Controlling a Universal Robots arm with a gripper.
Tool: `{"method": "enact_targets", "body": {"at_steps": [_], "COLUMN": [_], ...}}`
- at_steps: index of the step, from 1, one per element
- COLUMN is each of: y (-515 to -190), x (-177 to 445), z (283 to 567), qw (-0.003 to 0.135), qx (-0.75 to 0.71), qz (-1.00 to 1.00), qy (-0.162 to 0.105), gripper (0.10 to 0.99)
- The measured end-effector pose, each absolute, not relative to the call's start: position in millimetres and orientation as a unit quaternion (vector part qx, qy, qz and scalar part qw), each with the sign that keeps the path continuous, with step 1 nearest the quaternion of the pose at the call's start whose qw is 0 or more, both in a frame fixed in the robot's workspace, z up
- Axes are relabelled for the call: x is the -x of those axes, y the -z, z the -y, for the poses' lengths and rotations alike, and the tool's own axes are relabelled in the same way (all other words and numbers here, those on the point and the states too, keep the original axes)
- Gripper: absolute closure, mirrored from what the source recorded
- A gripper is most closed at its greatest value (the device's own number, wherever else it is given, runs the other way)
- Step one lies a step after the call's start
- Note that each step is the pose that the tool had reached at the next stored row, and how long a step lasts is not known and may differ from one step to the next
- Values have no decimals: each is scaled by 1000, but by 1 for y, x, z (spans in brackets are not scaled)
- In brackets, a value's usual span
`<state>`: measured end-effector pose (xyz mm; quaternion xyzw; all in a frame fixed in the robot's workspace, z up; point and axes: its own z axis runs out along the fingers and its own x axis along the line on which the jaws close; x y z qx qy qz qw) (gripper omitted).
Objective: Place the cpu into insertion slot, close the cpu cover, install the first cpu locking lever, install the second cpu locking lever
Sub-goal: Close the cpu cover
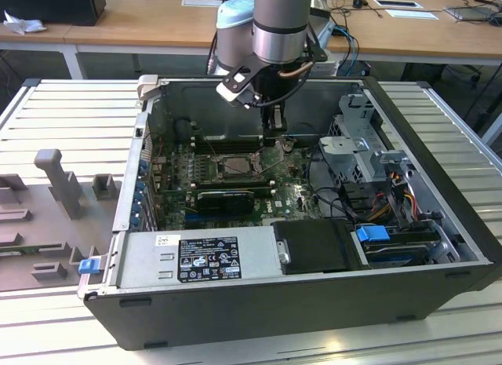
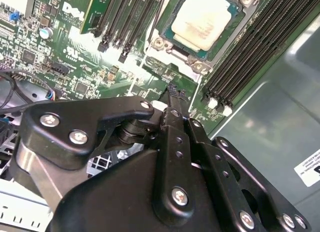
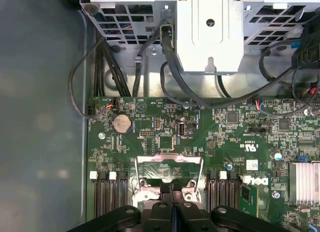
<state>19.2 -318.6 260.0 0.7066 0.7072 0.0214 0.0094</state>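
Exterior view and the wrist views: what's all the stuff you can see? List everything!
computer case: one, black, open, on the ribbed metal table.
motherboard: one, green, inside the case.
cpu: one, pale silver, lying in the insertion slot.
cpu cover: one, silvery frame, at the insertion slot.
memory slots: several, black, either side of the slot.
coin battery: one, silver, on the motherboard.
cables: several, black, beside the grey drive cage.
power supply: one, silvery, inside the case.
robot arm: one, silver and pale blue, reaching into the case.
gripper: one, black, shut, at the slot's edge.
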Motion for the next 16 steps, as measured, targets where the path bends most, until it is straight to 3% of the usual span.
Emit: {"method": "enact_targets", "body": {"at_steps": [16], "y": [-257], "x": [-46], "z": [318], "qw": [9], "qx": [-707], "qz": [-707], "qy": [-20], "gripper": [980]}}
